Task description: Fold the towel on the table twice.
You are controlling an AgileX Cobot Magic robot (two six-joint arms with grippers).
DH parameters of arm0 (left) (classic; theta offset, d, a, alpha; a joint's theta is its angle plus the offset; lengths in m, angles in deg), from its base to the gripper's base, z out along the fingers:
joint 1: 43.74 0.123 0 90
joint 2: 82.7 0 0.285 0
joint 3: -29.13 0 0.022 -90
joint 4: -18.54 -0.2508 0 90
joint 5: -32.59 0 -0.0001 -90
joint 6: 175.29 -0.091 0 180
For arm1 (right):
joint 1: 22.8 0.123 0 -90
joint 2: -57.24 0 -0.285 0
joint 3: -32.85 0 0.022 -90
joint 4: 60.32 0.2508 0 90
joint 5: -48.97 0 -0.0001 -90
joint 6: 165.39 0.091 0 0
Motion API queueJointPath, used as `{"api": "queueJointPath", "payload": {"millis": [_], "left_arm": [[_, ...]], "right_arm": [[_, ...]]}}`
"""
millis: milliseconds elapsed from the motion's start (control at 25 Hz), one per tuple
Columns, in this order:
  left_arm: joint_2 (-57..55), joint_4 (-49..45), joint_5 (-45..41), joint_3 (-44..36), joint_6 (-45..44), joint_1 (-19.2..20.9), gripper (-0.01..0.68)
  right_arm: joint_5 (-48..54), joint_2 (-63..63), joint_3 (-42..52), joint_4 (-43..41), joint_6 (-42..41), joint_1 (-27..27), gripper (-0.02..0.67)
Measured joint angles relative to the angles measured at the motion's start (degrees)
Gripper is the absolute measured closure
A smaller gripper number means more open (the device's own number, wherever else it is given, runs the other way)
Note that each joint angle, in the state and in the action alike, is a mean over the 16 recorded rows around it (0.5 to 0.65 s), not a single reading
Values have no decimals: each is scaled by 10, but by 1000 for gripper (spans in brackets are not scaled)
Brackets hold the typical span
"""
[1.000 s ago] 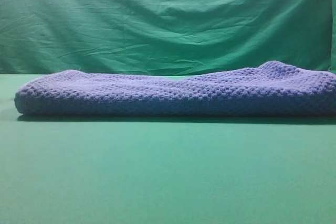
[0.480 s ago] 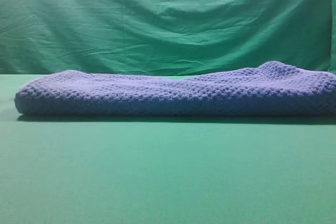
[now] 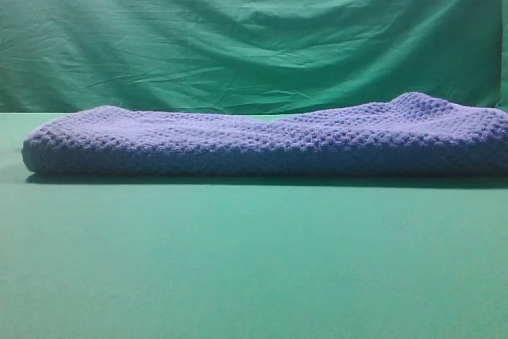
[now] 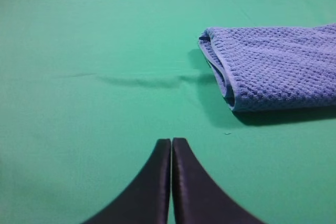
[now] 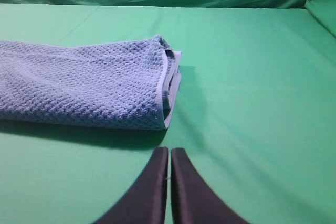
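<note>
Lying on the tabletop (image 3: 254, 260), the towel (image 3: 262, 144) is already a thick layered bundle, so the folding looks done. Both pincers, left (image 4: 171, 142) and right (image 5: 169, 151), sit pinched together and empty, back away from the towel.

No readable text, labels or nos. anywhere (towel (image 3: 270, 142), table (image 3: 254, 260) incl.)
</note>
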Motion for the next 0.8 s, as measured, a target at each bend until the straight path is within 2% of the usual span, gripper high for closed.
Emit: {"api": "queueJointPath", "payload": {"millis": [800], "left_arm": [[0, 0, 0, 0, 0, 0, 673]], "right_arm": [[1, 0, 0, 0, 0, -1, 649]]}}
